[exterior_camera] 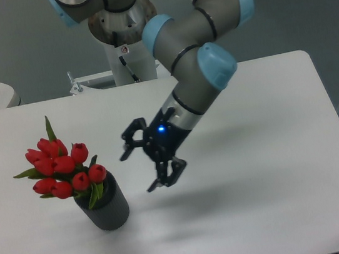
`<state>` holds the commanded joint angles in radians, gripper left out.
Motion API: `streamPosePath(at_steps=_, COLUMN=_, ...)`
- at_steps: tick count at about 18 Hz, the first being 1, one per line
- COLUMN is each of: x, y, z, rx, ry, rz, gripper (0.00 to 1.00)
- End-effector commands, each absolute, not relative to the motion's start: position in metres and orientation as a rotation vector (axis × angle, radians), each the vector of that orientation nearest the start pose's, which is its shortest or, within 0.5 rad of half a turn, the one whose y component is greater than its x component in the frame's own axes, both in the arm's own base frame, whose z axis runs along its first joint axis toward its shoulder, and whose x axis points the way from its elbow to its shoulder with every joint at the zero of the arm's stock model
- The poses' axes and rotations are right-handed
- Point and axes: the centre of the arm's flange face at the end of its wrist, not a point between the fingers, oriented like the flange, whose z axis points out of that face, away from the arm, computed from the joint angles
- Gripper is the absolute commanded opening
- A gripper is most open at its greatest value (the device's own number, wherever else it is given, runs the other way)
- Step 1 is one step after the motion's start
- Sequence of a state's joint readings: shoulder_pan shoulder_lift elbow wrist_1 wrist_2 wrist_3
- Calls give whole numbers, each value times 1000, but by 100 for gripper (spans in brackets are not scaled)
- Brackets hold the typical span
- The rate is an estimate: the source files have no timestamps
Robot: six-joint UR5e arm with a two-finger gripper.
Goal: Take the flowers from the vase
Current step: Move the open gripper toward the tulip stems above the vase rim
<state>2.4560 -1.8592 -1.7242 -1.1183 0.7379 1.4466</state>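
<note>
The pincer (142,163) hangs above the surface (274,200) with its two fingers spread wide, gripping nothing, tips aimed to the left. Bare surface lies between the fingertips and the vase (105,207), which stands near and slightly lower left of the pincer. The flowers (61,167) sit in the vase, heads leaning left, away from the pincer. Right of the pincer, open surface runs to the far edge.

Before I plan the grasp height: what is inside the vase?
The flowers stand in the vase, red buds and green leaves showing above its rim. Their stems and the vase's interior are hidden by the wall.
</note>
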Motion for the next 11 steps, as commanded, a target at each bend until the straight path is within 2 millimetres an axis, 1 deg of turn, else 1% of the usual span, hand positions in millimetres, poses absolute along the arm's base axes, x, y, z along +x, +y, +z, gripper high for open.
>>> streamPosePath(at_steps=2, x=-305, y=527, z=336, rx=-2236, ry=667, rz=-387, gripper=100)
streamPosePath(at_steps=4, x=-297, y=522, z=335, rx=-2214, ry=674, rz=-388, gripper=100)
streamPosePath(at_steps=5, x=-291, y=521, z=338, rx=-2184, ry=674, rz=-386, gripper=100)
streamPosePath(at_steps=7, x=-278, y=524, z=339, rx=-2119, ry=674, rz=-411, gripper=100)
streamPosePath(at_steps=11, x=-267, y=529, z=337, rx=-2067, ry=669, rz=-445, gripper=100)
